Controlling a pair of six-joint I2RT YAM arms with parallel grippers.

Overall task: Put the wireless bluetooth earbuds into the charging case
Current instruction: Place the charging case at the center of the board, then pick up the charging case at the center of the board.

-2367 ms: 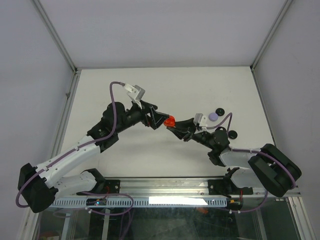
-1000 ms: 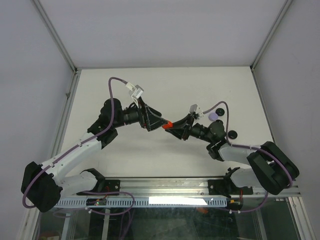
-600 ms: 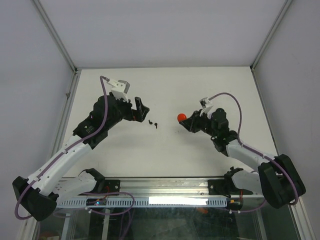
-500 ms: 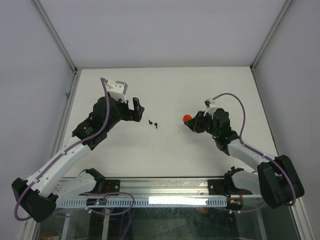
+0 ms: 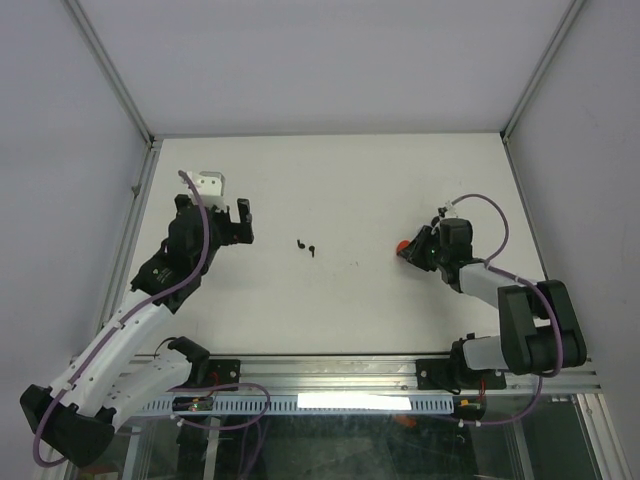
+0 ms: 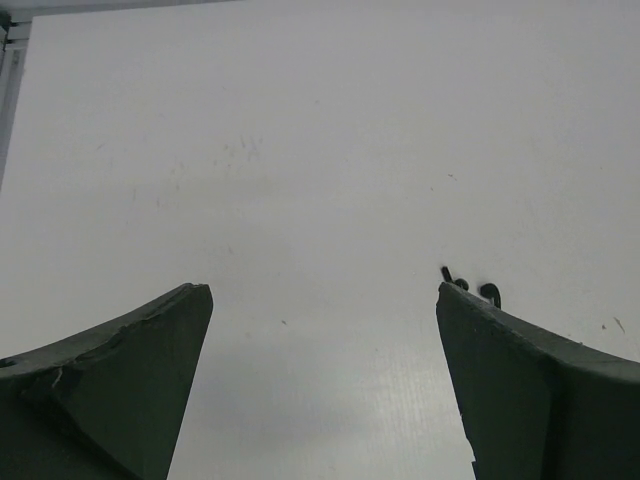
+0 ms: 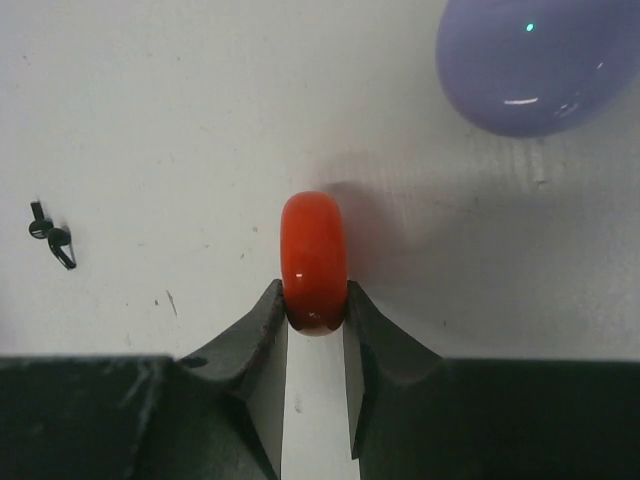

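**A:** So, how far along is this looking?

**B:** Not far, I'd judge. Two black earbuds (image 5: 306, 246) are lying loose on the table (image 5: 330, 180), side by side near its middle, well apart from both arms. Nothing is sitting in a case that I can see.

**A:** What is the right gripper (image 7: 314, 300) doing?

**B:** It is pinching the red case (image 7: 314, 258) edge-on, jaws closed tight on the case's two flat faces. The case is showing only its rim, so I cannot tell whether it is open or whether a bud is inside. I also cannot tell if it is touching the table or hanging just above it.

**A:** And the left gripper (image 6: 322, 290)?

**B:** Its jaws are standing wide apart and holding nothing. It is hovering over the left part of the table, with the black buds peeking out just beyond its right finger in the wrist view.

**A:** Any other cases about?

**B:** A lavender case (image 7: 540, 60) is resting beyond the red one, off to the right, and no gripper is touching it.

**A:** So what is remaining?

**B:** Nearly everything, by my reckoning: each bud is waiting to be picked up and seated in an opened case.
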